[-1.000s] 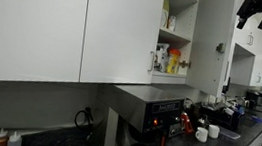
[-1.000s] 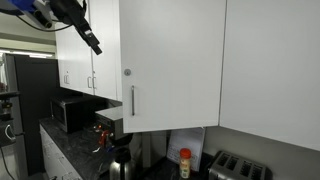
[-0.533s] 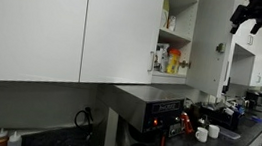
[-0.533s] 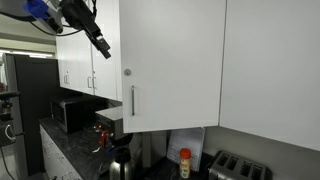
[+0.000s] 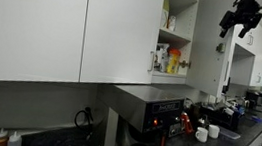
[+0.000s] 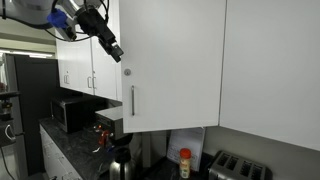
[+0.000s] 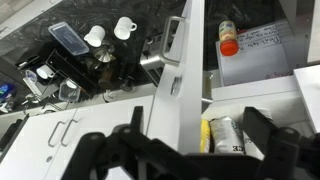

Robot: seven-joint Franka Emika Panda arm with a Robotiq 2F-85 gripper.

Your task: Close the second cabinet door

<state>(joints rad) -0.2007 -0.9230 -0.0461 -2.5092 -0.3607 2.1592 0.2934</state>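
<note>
The second cabinet door (image 6: 172, 60) stands swung out from its cabinet, high above the counter (image 6: 62, 142). The hand (image 6: 113, 48) hangs just beside the door's free left edge, near the top and well above the short silver handle (image 6: 132, 100); whether it touches the panel cannot be told. In an exterior view the door's plain outer face and handle fill the middle, and the cabinet's inside is hidden behind them. In an exterior view the door (image 5: 207, 62) shows its inner face instead, the hand (image 5: 241, 16) sits up beside its top outer corner, and the open shelves (image 5: 176, 33) with a yellow bottle (image 5: 174, 61) are plain to see. The wrist view looks along the door's thin edge (image 7: 165, 100) to the handle (image 7: 172, 45), with a red-capped jar (image 7: 229, 44) on the counter below. There the hand's two dark fingers (image 7: 134, 128) are spread wide, and the door's edge shows between them.
</note>
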